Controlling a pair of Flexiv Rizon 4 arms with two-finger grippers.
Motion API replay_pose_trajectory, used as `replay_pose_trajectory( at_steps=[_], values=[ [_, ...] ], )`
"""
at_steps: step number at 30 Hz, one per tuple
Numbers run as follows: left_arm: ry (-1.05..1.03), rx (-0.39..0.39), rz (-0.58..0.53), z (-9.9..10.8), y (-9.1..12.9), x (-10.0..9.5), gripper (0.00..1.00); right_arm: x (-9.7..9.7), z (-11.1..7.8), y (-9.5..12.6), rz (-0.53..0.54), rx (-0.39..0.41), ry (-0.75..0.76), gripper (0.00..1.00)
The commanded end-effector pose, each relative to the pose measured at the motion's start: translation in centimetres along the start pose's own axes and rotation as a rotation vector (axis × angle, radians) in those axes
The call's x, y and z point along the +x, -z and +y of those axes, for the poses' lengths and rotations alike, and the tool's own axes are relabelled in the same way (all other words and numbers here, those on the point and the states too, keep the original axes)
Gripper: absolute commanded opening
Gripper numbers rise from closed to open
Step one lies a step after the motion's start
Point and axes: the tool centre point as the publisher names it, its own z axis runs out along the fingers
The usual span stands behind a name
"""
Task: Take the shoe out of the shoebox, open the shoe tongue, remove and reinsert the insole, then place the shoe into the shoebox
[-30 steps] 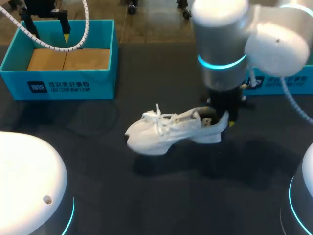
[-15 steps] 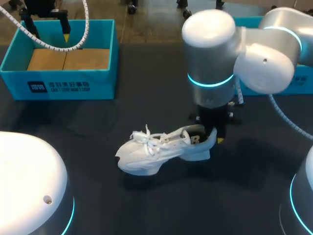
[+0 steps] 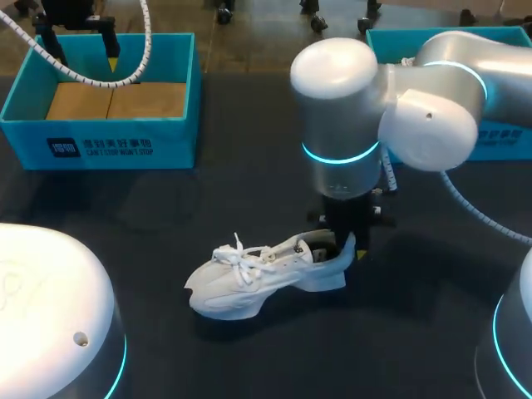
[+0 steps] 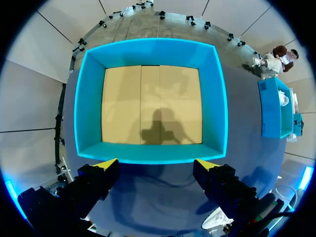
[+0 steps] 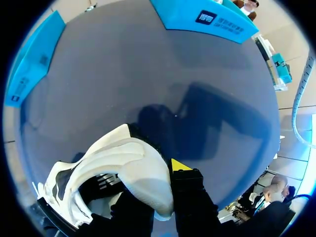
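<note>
A white laced shoe (image 3: 249, 278) lies low over the dark table, toe toward the left arm's side. My right gripper (image 3: 350, 248) comes down from above and is shut on the shoe's heel (image 5: 143, 173). One yellow tip (image 5: 180, 165) shows outside the heel; the other finger is hidden inside the shoe. The teal shoebox (image 3: 100, 143) stands at the far left with a bare cardboard floor. My left gripper (image 3: 79, 37) hangs open above it, and its two yellow tips straddle the box's near wall (image 4: 148, 153) with nothing between them.
A second teal box (image 3: 499, 137) stands at the far right, behind my right arm's elbow. Dark table surface (image 3: 166, 208) spreads between the shoebox and the shoe. The round bases of both arms fill the near corners.
My right arm has carried the shoe toward the near left and lower, closer to the table. The left arm has stayed over the shoebox.
</note>
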Motion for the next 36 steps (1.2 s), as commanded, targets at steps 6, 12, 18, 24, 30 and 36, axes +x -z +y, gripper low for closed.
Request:
replay_pose_trajectory(
  at_steps=[6, 12, 18, 24, 30, 36],
  values=[
    [0.0, 0.0, 0.0, 0.0, 0.0, 0.0, 1.0, 3.5, -0.5, -0.3, -0.124, -0.012, -0.29, 0.0],
    [0.0, 0.0, 0.0, 0.0, 0.0, 0.0, 1.0, 3.9, -0.6, -0.6, -0.124, -0.01, -0.295, 0.0],
    [0.0, 0.0, 0.0, 0.0, 0.0, 0.0, 1.0, 4.0, -0.7, -0.7, -0.128, -0.008, -0.315, 0.0],
    [0.0, 0.0, 0.0, 0.0, 0.0, 0.0, 1.0, 3.7, -1.0, -0.8, -0.129, -0.008, -0.328, 0.0],
    [0.0, 0.0, 0.0, 0.0, 0.0, 0.0, 1.0, 3.2, -1.3, -0.9, -0.126, -0.012, -0.346, 0.0],
    [0.0, 0.0, 0.0, 0.0, 0.0, 0.0, 1.0, 3.0, -1.3, -0.8, -0.143, -0.017, -0.353, 0.0]
  ],
)
